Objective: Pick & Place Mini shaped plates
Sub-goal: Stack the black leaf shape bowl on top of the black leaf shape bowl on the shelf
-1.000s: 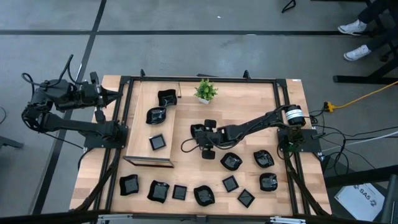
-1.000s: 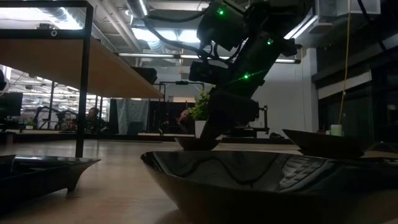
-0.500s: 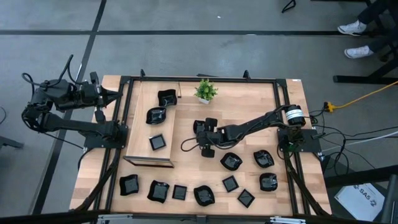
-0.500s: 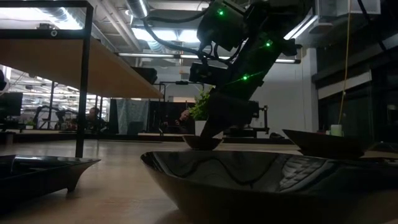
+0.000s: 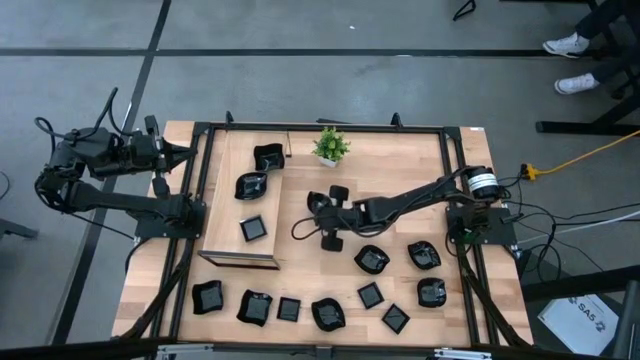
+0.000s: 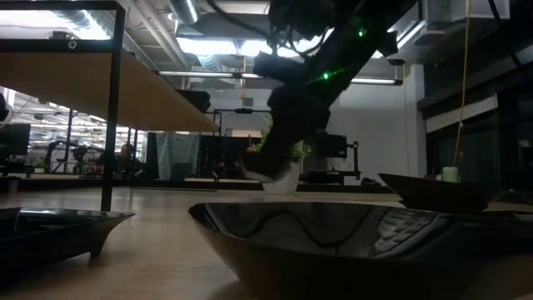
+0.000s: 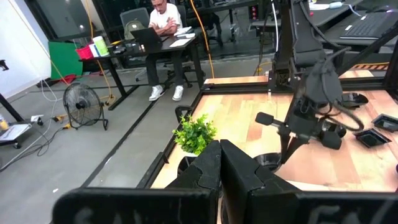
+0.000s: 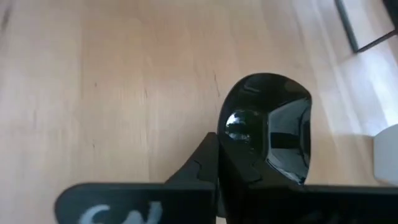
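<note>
1. Where a second earlier the right gripper [image 5: 318, 205] was held open and low beside a plate on the bare wood, it is now seen clamped on the rim of a small rounded black plate [image 8: 268, 127], and the plate is carried clear of the table.
2. In the low view the lift is confirmed: the held plate [image 6: 266, 167] is seen hanging well above the tabletop, in front of the potted plant [image 6: 287, 150], where half a second earlier it was resting on the wood.
3. Taking the potted plant [image 5: 330, 145] as the landmark, the right gripper is placed just in front of it and slightly towards the raised wooden tray [image 5: 215, 235], which lies to the plant's left.
4. Three plates are already held in that tray, one square [image 5: 254, 229] and two rounded; nine others [image 5: 373, 260] are left spread on the table in front of the plant, well away from it.
5. The left gripper [image 7: 219, 158] is kept pinched shut and empty, parked outside the table frame, well to the left of the plant beyond the tray.
6. The pick is therefore judged complete for this plate; a carry to the tray and a release are what is most likely called for, though the grip on the rim alone could let the glossy plate tilt or slip.
</note>
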